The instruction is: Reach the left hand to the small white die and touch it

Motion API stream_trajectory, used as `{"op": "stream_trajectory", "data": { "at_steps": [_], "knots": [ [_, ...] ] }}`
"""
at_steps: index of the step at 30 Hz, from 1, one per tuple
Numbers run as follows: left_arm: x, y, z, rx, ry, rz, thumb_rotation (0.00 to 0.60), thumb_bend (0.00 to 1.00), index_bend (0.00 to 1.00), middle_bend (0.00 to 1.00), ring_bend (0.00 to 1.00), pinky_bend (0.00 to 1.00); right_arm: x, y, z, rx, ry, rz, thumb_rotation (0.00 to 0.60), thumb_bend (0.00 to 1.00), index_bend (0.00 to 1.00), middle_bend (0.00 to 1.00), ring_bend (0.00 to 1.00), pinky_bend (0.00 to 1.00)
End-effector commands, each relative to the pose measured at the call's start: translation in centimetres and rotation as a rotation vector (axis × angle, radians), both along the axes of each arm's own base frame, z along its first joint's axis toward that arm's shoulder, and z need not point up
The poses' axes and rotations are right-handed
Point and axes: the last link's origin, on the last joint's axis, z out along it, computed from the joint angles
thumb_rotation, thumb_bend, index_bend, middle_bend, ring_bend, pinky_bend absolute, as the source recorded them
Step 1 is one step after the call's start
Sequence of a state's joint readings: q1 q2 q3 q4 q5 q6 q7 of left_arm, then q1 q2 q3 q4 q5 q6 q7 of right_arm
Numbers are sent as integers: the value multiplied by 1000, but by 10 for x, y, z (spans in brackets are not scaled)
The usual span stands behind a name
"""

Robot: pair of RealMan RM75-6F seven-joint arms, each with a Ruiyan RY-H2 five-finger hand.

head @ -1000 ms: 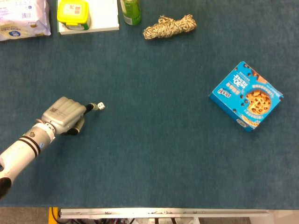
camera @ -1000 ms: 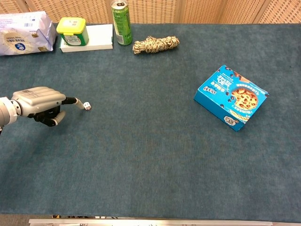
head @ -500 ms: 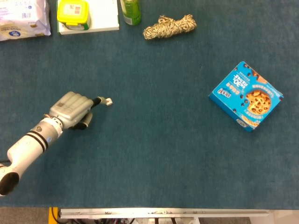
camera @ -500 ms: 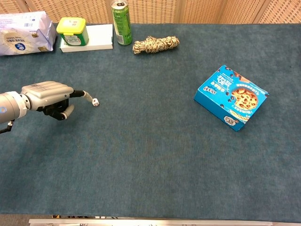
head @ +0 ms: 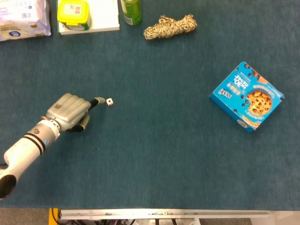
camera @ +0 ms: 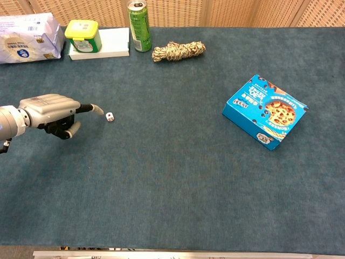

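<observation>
Since half a second ago, my left robot hand [head: 69, 112] [camera: 51, 112] has pulled back a little toward me and the small white die [head: 109, 101] [camera: 109, 117] has stayed where the push left it, so a thin strip of carpet now shows between them; a second ago the die lay nearer to me and further left. Most of my fingers are curled under the palm with nothing in them; one finger [head: 97, 101] [camera: 92, 108] sticks out toward the die, its tip just beside it and not touching; my right robot hand is not in either view.

The die sits on the blue-green counter [head: 154, 154] [camera: 161, 183] in its left half, just to the right of that fingertip, with a red pip facing up.

Well off to the right lies a blue cookie box [head: 246, 96] [camera: 265, 111], closed and flat, turned at an angle; what is inside I cannot tell.

Along the far edge: a bundle of rope [head: 169, 26] [camera: 178, 51]; left of it a green can [head: 131, 11] [camera: 139, 25] standing upright; then a yellow-lidded tub [head: 73, 13] [camera: 82, 35], lid on, resting on a white slab [head: 105, 18] [camera: 113, 43]; at the far left corner a white packet [head: 23, 18] [camera: 29, 36], sealed.
</observation>
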State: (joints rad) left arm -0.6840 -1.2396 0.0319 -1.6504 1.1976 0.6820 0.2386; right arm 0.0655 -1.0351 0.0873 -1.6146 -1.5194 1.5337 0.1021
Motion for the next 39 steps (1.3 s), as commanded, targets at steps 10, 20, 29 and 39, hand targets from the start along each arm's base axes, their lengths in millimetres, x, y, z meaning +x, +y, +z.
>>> {"op": "stream_trajectory", "data": {
  "at_steps": [10,20,29,39],
  "knots": [
    [0,-3,-10,-34,24,11,600,709,131,1000,1000,1000,-1,1,1,-3,-1,-3,600,395,395,475,302,298],
    [10,5,-20,-19,-16,5,600,709,130,1000,1000,1000,-4,4,4,-11,-3,-11,600,395,395,475,302,298],
    [19,8,-21,14,-31,-30,600,709,130,1000,1000,1000,-7,4,4,-13,-6,-16,600,395,395,475,302,298],
    [25,9,-12,66,-55,-43,600,709,131,1000,1000,1000,-8,4,4,-12,-7,-18,600,395,395,474,302,298]
  ]
}}
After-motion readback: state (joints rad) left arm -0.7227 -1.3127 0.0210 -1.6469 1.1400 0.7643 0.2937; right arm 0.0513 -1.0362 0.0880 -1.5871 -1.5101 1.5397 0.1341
